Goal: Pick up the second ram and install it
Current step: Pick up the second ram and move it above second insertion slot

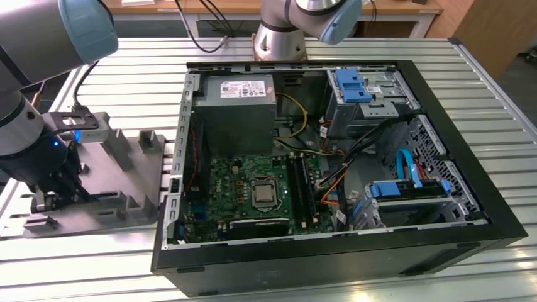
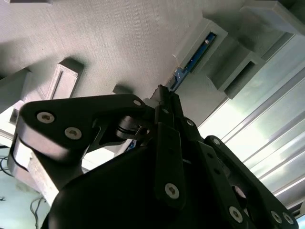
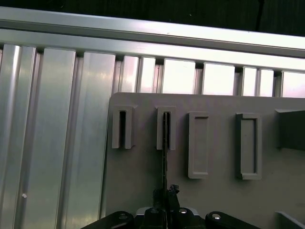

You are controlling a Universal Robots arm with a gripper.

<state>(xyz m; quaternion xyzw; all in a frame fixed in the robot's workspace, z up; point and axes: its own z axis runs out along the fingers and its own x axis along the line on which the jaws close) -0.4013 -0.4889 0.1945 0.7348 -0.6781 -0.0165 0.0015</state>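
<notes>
The second ram (image 2: pixel 193 58) is a thin blue-green stick standing on edge in a slot of the grey moulded tray (image 2: pixel 109 38). In the first wrist view the second ram (image 3: pixel 165 138) shows edge-on, one end in the second slot post of the tray (image 3: pixel 138 181). My gripper (image 2: pixel 164 93) has its black fingers closed together on the stick's near end, and my gripper (image 3: pixel 165 194) sits directly over it. In the exterior view my gripper (image 1: pixel 59 200) is low over the tray (image 1: pixel 126 182) at that view's left, beside the computer case.
The open computer case (image 1: pixel 470 189) lies on the ribbed aluminium table (image 1: pixel 495 126). Inside are the green motherboard (image 1: pixel 243 189), long black memory slots (image 1: pixel 300 185), a grey power supply (image 1: pixel 239 110) and cables. Another arm's base (image 1: pixel 281 38) stands behind the case.
</notes>
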